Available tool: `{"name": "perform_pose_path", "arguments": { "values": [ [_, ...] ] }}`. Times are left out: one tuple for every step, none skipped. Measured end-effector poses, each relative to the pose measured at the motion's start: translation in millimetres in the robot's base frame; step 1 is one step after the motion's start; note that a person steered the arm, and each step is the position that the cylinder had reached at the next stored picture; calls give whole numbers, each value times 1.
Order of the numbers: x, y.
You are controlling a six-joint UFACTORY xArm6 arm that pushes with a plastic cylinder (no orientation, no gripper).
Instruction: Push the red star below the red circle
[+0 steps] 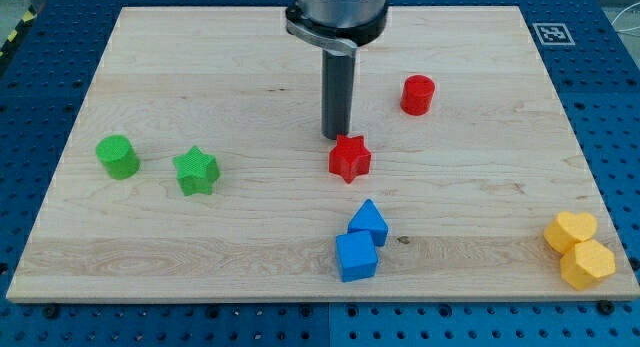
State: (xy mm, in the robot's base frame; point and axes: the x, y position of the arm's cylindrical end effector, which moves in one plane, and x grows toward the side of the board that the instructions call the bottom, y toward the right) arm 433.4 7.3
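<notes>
A green plastic cylinder [118, 156] and a green plastic star [196, 171] are sitting at the view's left of the wooden board [200, 67]. My tip [336, 137] is low, just behind the red plastic star [349, 158], seemingly touching it. The star is lying flat, chunky and matte, showing no clear long axis; one point is facing my tip. The red plastic circle [418, 94] is standing up and right of it. There is no claw.

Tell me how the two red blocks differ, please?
The red star has points; the red circle is a plain round cylinder. The star lies near the board's middle, right in front of my tip, which is at its far edge; the circle stands alone, toward the view's upper right, away from the tip. Both are the same red and look similar in size.
</notes>
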Motion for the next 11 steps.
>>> {"name": "perform_pose_path", "arguments": {
  "values": [
    [12,-13],
    [28,-23],
    [45,-30],
    [55,-26],
    [59,-9],
    [58,7],
    [49,27],
    [41,48],
    [35,69],
    [30,90],
    [27,107]
  ]
}}
